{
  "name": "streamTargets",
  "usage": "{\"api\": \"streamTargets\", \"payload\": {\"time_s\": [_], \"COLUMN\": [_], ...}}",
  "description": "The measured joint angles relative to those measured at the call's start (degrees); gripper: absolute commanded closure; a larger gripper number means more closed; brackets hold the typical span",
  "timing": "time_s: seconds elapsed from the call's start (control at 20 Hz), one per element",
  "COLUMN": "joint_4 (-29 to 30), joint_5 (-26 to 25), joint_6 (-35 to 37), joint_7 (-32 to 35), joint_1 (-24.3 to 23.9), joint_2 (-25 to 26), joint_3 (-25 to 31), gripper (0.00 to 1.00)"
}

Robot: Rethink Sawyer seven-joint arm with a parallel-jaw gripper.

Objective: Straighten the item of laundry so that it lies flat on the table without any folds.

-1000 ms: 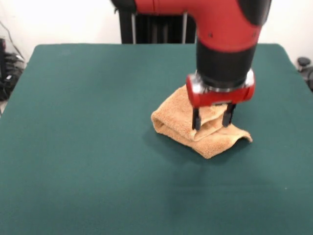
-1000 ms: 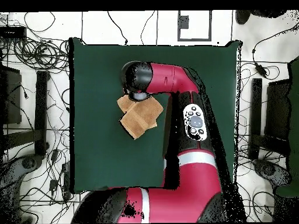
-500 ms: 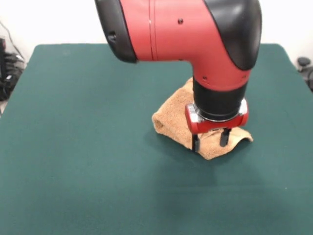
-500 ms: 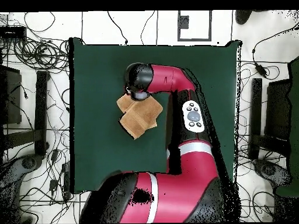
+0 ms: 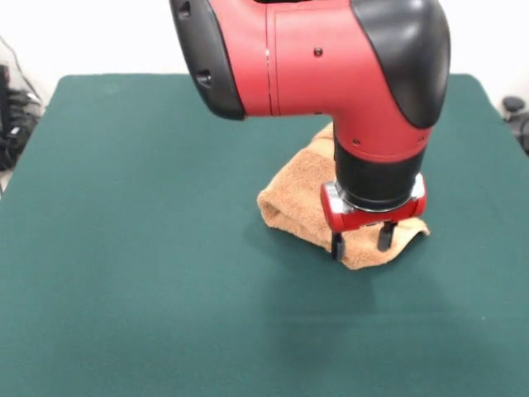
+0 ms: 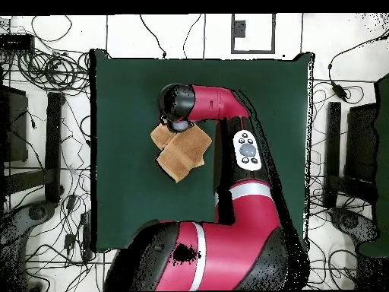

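Where the front view looks across the green cloth, we note these points:
Counter (image 5: 132, 248): covered in plain dark green cloth, far wider than the towel.
Hand towel (image 5: 297, 198): tan-orange terry, bunched and folded over itself, lying right of the middle of the counter; a rolled fold faces left and a flap hangs toward the right.
Arm (image 5: 331, 58): red and black, coming down from above and hiding part of the towel.
Claw (image 5: 361, 242): two dark fingers spread apart, pointing straight down at the towel's near edge; one finger (image 5: 337, 245) stands at the fold's near side, the other on the flap. We see nothing pinched between them.

Overhead view:
Counter (image 6: 129, 190): a dark green rectangle with cables on the floor around it.
Hand towel (image 6: 185, 154): a folded tan shape left of the counter's middle, one corner pointing down-left.
Arm (image 6: 228, 137): its black wrist end sits over the towel's upper edge, so we cannot see the claw here.
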Motion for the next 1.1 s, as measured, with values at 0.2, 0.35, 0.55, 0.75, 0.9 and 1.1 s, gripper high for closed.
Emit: {"api": "streamTargets", "payload": {"time_s": [0.2, 0.35, 0.55, 0.75, 0.9, 1.1], "joint_4": [0.76, 3.39, 6.19, 9.79, 11.71, 13.17], "joint_5": [-0.12, -0.26, -0.39, -0.57, -0.67, -0.84], "joint_6": [-0.01, -0.14, -0.65, -0.83, -0.83, -0.83], "joint_7": [0.00, 0.00, 0.00, 0.00, 0.00, 0.00], "joint_1": [-0.31, -0.83, -1.42, -2.21, -2.40, -2.45], "joint_2": [-0.55, -2.58, -4.92, -8.01, -9.67, -10.95], "joint_3": [0.24, 0.60, 1.00, 2.18, 2.45, 2.48], "gripper": [0.00, 0.00, 0.00, 0.00, 0.00, 0.00]}}
